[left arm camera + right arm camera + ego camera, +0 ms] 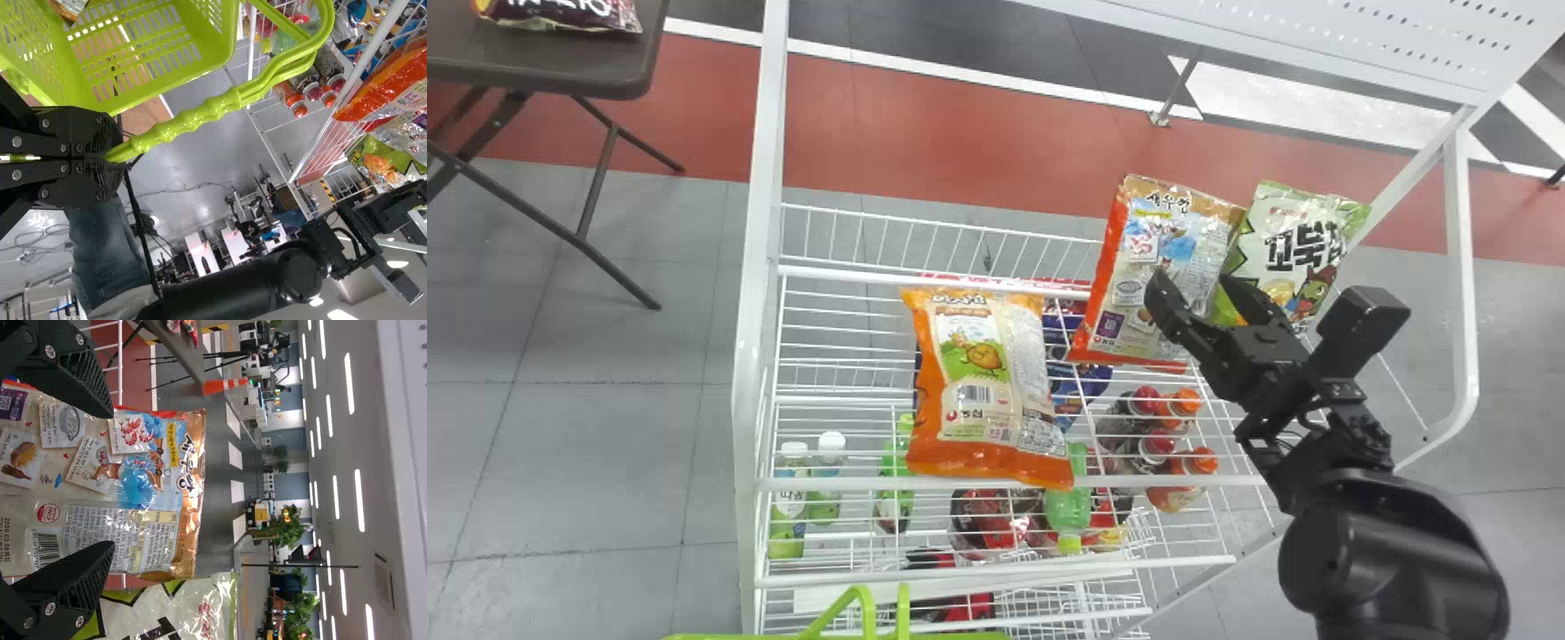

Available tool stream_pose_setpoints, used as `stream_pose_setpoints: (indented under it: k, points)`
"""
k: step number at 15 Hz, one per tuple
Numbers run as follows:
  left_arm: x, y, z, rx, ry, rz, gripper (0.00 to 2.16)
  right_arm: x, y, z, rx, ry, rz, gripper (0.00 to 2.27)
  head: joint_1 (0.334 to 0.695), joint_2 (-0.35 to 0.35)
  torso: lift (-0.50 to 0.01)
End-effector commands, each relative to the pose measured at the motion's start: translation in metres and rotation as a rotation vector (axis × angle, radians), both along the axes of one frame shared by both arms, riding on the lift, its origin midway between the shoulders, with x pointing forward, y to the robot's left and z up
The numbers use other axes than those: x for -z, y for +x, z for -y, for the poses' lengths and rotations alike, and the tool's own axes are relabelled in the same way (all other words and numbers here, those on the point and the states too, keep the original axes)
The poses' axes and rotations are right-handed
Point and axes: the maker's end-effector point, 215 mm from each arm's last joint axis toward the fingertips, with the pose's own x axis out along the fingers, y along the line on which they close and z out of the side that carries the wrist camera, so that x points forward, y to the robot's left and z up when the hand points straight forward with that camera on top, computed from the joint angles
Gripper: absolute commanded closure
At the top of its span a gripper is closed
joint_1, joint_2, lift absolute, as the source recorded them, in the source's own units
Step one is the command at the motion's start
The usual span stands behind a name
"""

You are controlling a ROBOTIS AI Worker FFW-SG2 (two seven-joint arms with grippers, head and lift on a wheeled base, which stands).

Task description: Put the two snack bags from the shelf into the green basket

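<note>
The right gripper (110,480) is spread wide and has hold of nothing; its two fingers span most of the width of the red-edged bag (1183,231), propped toward the shelf's far right corner. Whether the pads touch it, I can't tell. The step in hand looks to be grasping this bag. Advance with a finger on each side, then close gently until the film bunches; a soft, puffed pack may slip or burst under a hard squeeze. Mind the lower finger in the right wrist view: it runs close to the green bag (1303,231) just beside, and could snag it. Lift clear of the rails before swinging to the basket.

The left gripper (110,157) is closed on the handle (193,120) of the green basket (230,33), which sits by the shelf's near edge; keep it steady for the drop. A corner of some pack (70,5) shows in the basket.

An orange bag (978,356) lies from the far edge to the near edge of the white wire shelf (827,484), with bottles (1143,402) below. Beyond the left post, a dark packet (560,11) rests on a folding table (560,71). Farther off stand an orange cone (223,385) and plants (287,523).
</note>
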Motion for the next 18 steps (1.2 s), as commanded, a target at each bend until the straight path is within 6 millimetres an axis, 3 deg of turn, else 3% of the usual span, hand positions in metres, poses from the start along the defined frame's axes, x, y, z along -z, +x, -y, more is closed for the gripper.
stream_pose_setpoints:
  k: [1,8,10,13,14,18]
  points:
    - [0.001,0.001,-0.002,-0.004,0.004,-0.001,1.95,0.013,0.01,0.0,-0.006,-0.011,-0.027,0.14,0.695,-0.35,-0.01]
    - [0.003,0.007,-0.006,-0.016,-0.008,-0.004,1.95,0.039,0.035,-0.018,-0.04,-0.051,-0.094,0.24,0.695,-0.35,-0.01]
    - [0.002,0.008,-0.007,-0.02,-0.01,-0.001,1.95,0.042,0.037,-0.022,-0.049,-0.051,-0.103,0.71,0.695,-0.35,-0.01]
    - [0.001,0.009,-0.007,-0.023,-0.014,-0.002,1.95,0.043,0.035,-0.035,-0.067,-0.041,-0.094,2.14,0.695,-0.35,-0.01]
    - [0.001,0.008,-0.007,-0.023,-0.014,-0.004,1.95,0.041,0.033,-0.037,-0.07,-0.047,-0.085,2.25,0.695,-0.35,-0.01]
    - [-0.001,0.009,-0.007,-0.021,-0.018,0.0,1.95,0.015,0.017,-0.036,-0.072,-0.07,-0.042,2.25,0.695,-0.35,-0.01]
